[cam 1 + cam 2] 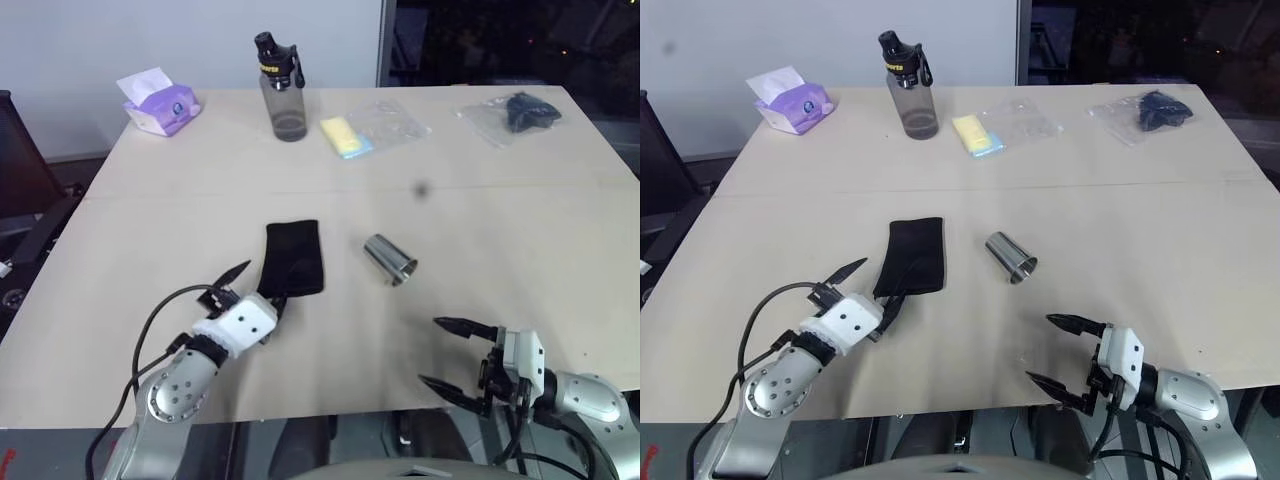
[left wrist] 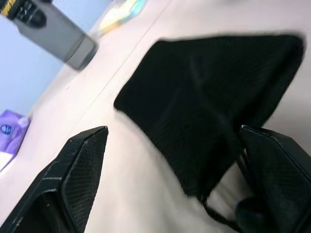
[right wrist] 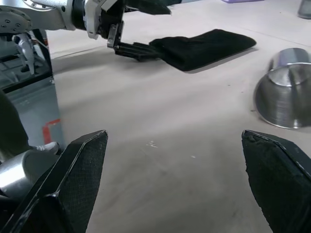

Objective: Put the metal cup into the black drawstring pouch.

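On the tabletop (image 1: 520, 230), the left gripper (image 1: 258, 288) stands with its fingers spread wide at the near end of the black drawstring pouch (image 1: 293, 256), one finger against the mouth where the cords trail, nothing yet pinched. The pouch lies flat toward the near edge, left of centre, and the metal cup (image 1: 389, 259) lies on its side just to its right, apart from it, open rim facing the near right corner. The right gripper (image 1: 460, 358) hovers by the near edge, fingers spread and empty, with the cup well ahead of it. The step in hand looks like securing the pouch's mouth; next the left fingers must close on the fabric edge while the right reaches for the cup. Count: one pouch, one cup, two grippers.
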Controlling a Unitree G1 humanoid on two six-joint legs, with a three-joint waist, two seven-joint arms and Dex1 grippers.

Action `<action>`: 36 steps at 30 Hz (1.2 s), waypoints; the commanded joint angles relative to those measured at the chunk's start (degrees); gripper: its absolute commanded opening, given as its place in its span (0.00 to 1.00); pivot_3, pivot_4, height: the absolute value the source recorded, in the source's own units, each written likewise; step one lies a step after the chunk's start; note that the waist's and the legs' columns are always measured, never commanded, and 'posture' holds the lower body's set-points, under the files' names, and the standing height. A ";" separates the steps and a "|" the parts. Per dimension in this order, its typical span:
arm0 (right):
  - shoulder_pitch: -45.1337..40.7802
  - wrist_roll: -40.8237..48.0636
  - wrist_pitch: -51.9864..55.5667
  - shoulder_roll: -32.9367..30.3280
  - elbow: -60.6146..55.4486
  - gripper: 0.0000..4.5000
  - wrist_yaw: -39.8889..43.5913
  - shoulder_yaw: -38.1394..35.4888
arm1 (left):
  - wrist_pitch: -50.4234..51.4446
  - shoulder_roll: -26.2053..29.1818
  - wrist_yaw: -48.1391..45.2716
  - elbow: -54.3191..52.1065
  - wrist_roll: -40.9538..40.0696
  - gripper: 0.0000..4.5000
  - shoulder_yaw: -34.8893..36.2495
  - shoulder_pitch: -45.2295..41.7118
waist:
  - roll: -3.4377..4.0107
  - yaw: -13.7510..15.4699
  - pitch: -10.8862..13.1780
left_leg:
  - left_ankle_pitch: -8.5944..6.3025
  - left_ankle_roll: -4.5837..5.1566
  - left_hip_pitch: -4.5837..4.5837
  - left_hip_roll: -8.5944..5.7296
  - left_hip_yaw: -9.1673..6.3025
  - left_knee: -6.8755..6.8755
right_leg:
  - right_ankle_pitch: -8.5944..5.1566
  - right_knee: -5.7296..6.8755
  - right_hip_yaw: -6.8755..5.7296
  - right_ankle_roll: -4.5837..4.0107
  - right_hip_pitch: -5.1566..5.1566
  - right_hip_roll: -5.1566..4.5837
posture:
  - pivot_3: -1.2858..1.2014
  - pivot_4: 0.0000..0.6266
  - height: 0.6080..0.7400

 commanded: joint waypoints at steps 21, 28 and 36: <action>-0.12 0.53 -0.32 -0.36 -1.99 1.00 -1.59 1.12 | -7.94 0.22 0.35 3.18 -4.05 0.01 0.17 -6.17 | -0.02 0.34 -0.02 | 0.00 0.00 0.02 0.00 0.00 0.06 | 0.01 0.05 -0.01 0.00 0.06 0.00 | 0.52 0.24 1.00; -0.50 0.39 -0.38 -0.27 -1.58 1.00 -1.47 1.57 | -6.73 -0.70 0.73 3.11 -5.45 0.01 0.93 -7.06 | -0.02 0.65 -0.02 | 0.00 0.01 0.03 -0.02 -0.01 0.10 | 0.01 0.09 -0.03 0.00 0.08 0.01 | 0.52 0.24 1.00; -3.57 3.43 2.22 1.54 -2.67 1.00 -4.77 0.01 | 1.59 -3.28 -2.57 0.46 -14.15 0.01 0.74 -10.92 | -0.02 1.05 -0.02 | 0.01 0.01 0.04 -0.04 -0.04 0.15 | 0.01 0.10 -0.06 0.00 0.12 0.04 | 0.52 0.24 1.00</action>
